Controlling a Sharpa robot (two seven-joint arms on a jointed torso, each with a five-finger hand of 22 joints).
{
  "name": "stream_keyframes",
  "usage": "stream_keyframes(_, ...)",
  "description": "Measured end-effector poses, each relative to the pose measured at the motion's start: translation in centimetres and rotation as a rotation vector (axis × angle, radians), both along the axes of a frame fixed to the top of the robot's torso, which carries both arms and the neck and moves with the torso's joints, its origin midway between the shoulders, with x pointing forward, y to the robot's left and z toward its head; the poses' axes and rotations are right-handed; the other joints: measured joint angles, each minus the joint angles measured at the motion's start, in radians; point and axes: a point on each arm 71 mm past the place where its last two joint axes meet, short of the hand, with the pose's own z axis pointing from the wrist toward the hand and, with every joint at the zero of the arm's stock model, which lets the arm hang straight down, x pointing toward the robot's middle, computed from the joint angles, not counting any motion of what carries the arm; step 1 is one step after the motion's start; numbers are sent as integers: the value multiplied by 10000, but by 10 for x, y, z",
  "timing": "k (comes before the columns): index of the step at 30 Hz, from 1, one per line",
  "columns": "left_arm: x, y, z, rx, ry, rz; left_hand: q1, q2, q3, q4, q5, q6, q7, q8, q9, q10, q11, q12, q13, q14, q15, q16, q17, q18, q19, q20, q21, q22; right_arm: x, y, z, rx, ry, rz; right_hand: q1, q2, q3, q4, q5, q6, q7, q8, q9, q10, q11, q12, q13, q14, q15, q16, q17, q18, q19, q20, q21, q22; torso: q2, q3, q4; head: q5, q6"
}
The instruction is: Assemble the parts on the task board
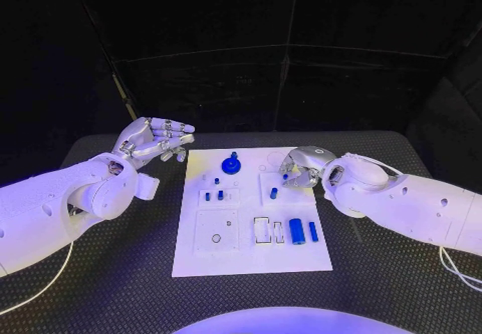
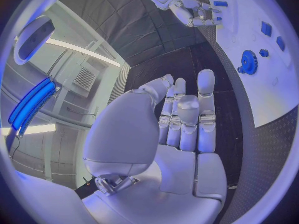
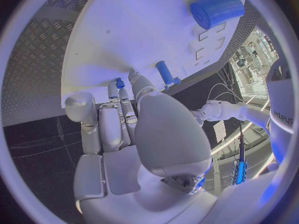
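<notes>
The white task board [image 1: 251, 243] lies mid-table. On it I see a blue gear [image 1: 231, 165], five small blue pegs [image 1: 214, 195], a thick blue cylinder [image 1: 297, 230] and a slim blue bar [image 1: 313, 232]. My right hand [image 1: 301, 167] hovers over the board's far right part, fingers pointing down. In the right wrist view its thumb and a fingertip [image 3: 114, 87] are near a small blue peg [image 3: 119, 83] at the board's surface, beside another blue peg [image 3: 165, 72]. My left hand [image 1: 156, 142] is raised left of the board, fingers loosely spread, holding nothing.
The board carries cut-out recesses: a square plate with a round hole [image 1: 216, 238] and rectangular slots [image 1: 263, 229]. Black table [image 1: 111, 278] surrounds the board on all sides. My right forearm [image 1: 402, 202] reaches in from beyond the board's right edge.
</notes>
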Motion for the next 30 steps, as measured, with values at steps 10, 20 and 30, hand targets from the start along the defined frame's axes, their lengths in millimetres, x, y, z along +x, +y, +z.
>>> stream_keyframes(10, 0, 1, -2, -248, 140, 104, -11, 30, -53, -1, 0, -91, 90, -64, -29, -97, 83, 57, 25, 0, 0, 0, -24, -2, -46, 22, -122, -75, 2, 2, -2, -126, -51, -25, 167, 167, 614, -33, -127, 63, 19, -52, 1, 281, -14, 0, -227, -2, 1, 76, 70, 1, 73, -4, 228, 286, -9, -1, 0, 20, -65)
stream_keyframes(20, 1, 2, -3, -299, 227, 169, 13, 98, -69, -17, 0, -126, 124, -68, -38, -168, 82, 57, 48, 0, 0, 0, -23, -3, -46, 22, -215, -128, 3, 3, -1, -286, 22, -31, 466, 228, 2528, -505, -651, 899, -186, 40, 36, 974, -144, -201, -494, 16, -93, 194, 166, -161, 233, -163, 558, 791, -16, -2, -2, 12, -106)
stream_keyframes(30, 1, 4, -5, -276, 329, 222, 86, 170, -108, -57, 0, -126, 124, -68, -49, -239, 83, 106, 65, 0, 0, -39, -38, -4, -46, 22, -215, -158, 3, 5, 0, -496, 57, 16, 20, -90, 4454, -1169, -815, 1197, -199, 0, 35, 1134, 16, -550, -625, 16, -93, 235, 163, -160, 305, -161, 735, 1028, -16, -3, -8, -5, -155)
